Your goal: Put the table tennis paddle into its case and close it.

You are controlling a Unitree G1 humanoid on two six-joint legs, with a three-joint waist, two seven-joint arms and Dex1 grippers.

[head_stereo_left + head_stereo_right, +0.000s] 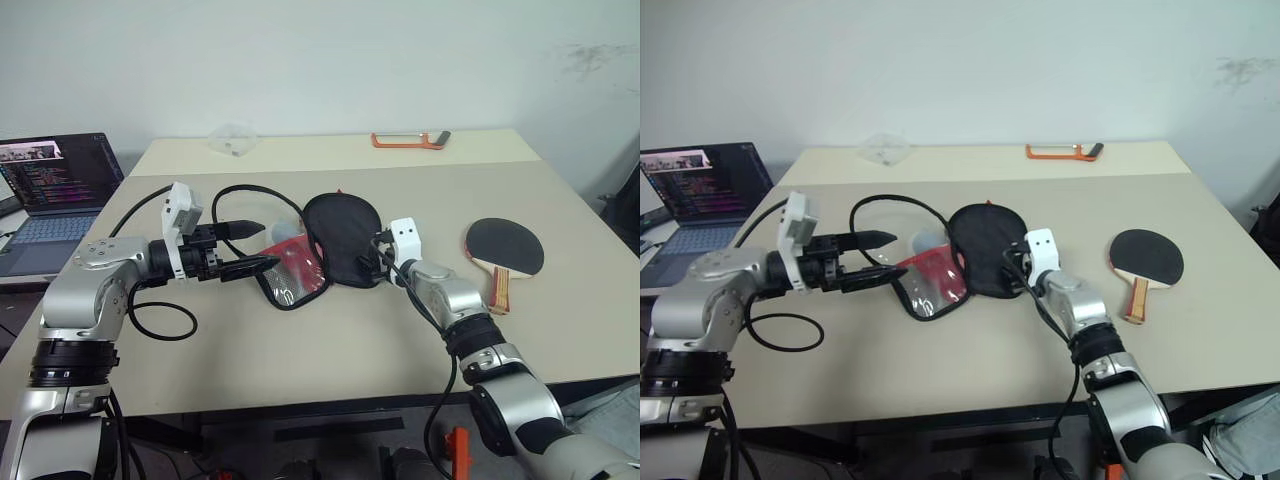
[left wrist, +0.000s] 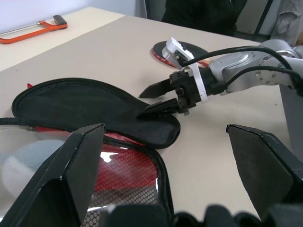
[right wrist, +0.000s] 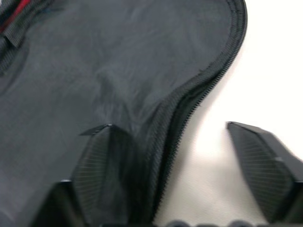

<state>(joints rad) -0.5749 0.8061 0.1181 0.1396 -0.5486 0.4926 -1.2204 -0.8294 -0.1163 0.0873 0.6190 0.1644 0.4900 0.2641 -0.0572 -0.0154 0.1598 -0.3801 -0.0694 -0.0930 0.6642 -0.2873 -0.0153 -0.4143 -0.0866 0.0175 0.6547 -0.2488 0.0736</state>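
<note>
Lying limp and unzipped mid-surface, the soft case point(image 1: 335, 240) is straddled at its zip edge by the spread right hand point(image 2: 158, 97); left hand point(image 1: 250, 247) spread. The stiff, light paddle point(image 1: 504, 247) is seen at three o'clock, best taken by the handle.

place: lab or office — beige table point(image 1: 300, 350) | open laptop point(image 1: 55, 195) showing code | bare white wall point(image 1: 320, 60)

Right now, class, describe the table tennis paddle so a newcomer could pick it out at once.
Start at the beige table and go to its right side, past the open black and red case in the middle. The table tennis paddle lies flat there, alone, handle towards the near edge. Its round black face and striped wooden handle set it apart from the soft fabric case.
</note>
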